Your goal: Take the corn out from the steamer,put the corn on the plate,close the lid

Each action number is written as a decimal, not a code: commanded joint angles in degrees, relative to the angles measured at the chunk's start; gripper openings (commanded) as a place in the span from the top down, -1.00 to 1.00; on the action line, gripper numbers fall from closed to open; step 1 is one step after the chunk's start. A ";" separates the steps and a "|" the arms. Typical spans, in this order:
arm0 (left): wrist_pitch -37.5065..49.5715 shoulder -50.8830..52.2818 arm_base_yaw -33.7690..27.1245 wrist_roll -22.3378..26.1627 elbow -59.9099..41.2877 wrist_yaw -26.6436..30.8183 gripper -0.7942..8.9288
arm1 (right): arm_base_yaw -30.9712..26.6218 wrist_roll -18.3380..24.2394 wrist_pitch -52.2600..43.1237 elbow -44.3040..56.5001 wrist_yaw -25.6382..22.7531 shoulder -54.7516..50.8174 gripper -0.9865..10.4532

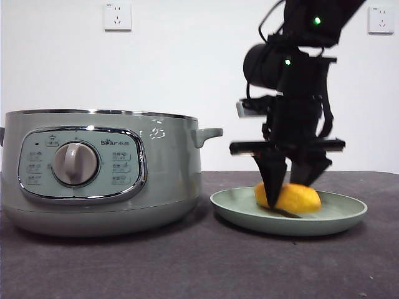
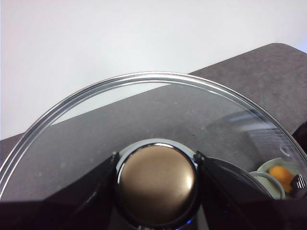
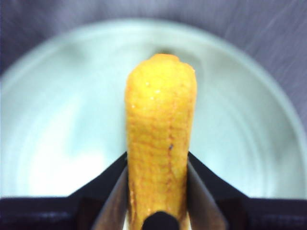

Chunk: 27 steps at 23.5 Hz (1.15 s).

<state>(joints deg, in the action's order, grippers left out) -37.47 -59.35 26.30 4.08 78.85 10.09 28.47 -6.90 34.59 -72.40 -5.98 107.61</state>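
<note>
The yellow-orange corn [image 1: 300,198] lies on the pale green plate [image 1: 249,213], right of the steamer [image 1: 168,174]. My right gripper [image 1: 290,192] comes down from above and is shut on the corn [image 3: 160,139], one jaw against each side, over the plate [image 3: 57,120]. The steamer stands open with no lid on it. In the left wrist view my left gripper [image 2: 157,158] is shut on the knob [image 2: 157,184] of the glass lid [image 2: 158,110], held up in the air. Through the glass the corn [image 2: 279,176] shows small. The lid is out of the front view.
The steamer's control panel and dial [image 1: 75,163] face the front camera, and its side handle [image 1: 209,134] juts toward the plate. A dark grey table [image 1: 199,268] runs under everything. Two wall sockets [image 1: 117,17] sit on the white wall behind.
</note>
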 commanded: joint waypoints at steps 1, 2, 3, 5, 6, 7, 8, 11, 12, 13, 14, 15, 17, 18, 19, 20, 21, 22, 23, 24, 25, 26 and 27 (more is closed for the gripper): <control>3.19 0.72 0.00 0.46 1.01 0.11 0.85 | 0.02 -0.70 -0.94 1.46 1.60 0.72 0.86; 3.19 0.72 0.00 0.46 1.01 0.11 0.85 | -0.02 -0.70 -0.92 1.46 2.95 0.72 0.85; 3.19 0.72 0.00 0.46 1.01 0.11 0.85 | -0.02 -0.68 -0.94 1.46 3.96 0.72 0.79; 3.17 0.72 0.00 0.46 1.01 0.09 0.85 | -0.28 -0.70 -0.42 1.46 4.57 0.72 0.53; 3.17 0.72 0.00 0.46 1.01 0.09 0.85 | -0.28 -0.70 -0.20 1.46 4.48 0.72 0.38; 3.15 0.72 0.00 0.46 1.01 0.07 0.85 | -0.28 -0.74 -0.04 1.46 4.50 0.72 0.27; 3.15 0.72 0.00 0.46 1.01 0.07 0.85 | -0.28 -0.76 0.00 1.46 4.50 0.72 0.16; 3.13 0.72 0.00 0.46 1.01 0.04 0.85 | -0.31 -1.05 0.35 1.46 4.33 0.72 0.05; 3.10 0.72 0.00 0.46 1.01 0.04 0.85 | -0.31 -1.05 0.46 1.46 4.33 0.72 0.05; 3.10 0.72 0.00 0.46 1.01 0.04 0.85 | -0.31 -1.05 0.55 1.46 4.33 0.70 0.05; 3.10 0.72 0.00 0.46 1.01 0.02 0.85 | -0.31 -1.05 0.66 1.44 4.28 0.59 0.05; 3.08 0.72 0.00 0.46 1.01 0.00 0.85 | -0.31 -1.05 0.83 1.44 4.24 0.33 0.05; 3.08 0.72 0.00 0.46 1.01 0.00 0.85 | -0.28 -1.05 0.92 1.44 4.13 -0.57 0.06; 3.08 0.72 0.00 0.46 1.01 0.00 0.85 | -0.31 -1.05 1.11 1.42 4.11 -1.40 0.06; 3.06 0.72 0.00 0.46 1.01 -0.07 0.85 | -0.31 -1.05 1.33 1.42 4.11 -2.25 0.06; 2.99 0.70 0.00 0.46 1.01 -0.11 0.85 | -0.31 -1.05 1.57 1.42 4.11 -3.50 0.06; 2.93 0.57 0.00 0.46 1.01 -0.13 0.85 | -0.31 -1.05 1.77 1.42 4.11 -4.87 0.06; 2.86 0.37 0.00 0.46 1.01 -0.26 0.85 | -0.31 -1.05 1.95 1.42 4.11 -6.27 0.06; 2.67 0.17 0.00 0.46 1.01 -0.63 0.85 | -0.37 -1.05 2.19 1.42 4.11 -8.09 0.06; 2.54 -0.24 0.00 0.44 1.01 -1.42 0.85 | -0.42 -1.05 2.32 1.42 4.09 -9.94 0.06; 2.56 -0.72 0.00 0.39 1.01 -1.97 0.85 | -0.42 -1.05 2.43 1.42 4.09 -11.69 0.06; 2.40 -1.33 0.00 0.39 1.01 -2.75 0.85 | -0.52 -1.05 2.54 1.42 4.11 -13.75 0.06; 2.27 -2.08 0.00 0.31 1.01 -3.13 0.85 | -0.72 -1.07 2.64 1.42 4.11 -16.00 0.06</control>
<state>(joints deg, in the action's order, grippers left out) -37.39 -60.95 26.30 4.08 78.85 7.66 27.92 -7.33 37.10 -71.13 -1.67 92.88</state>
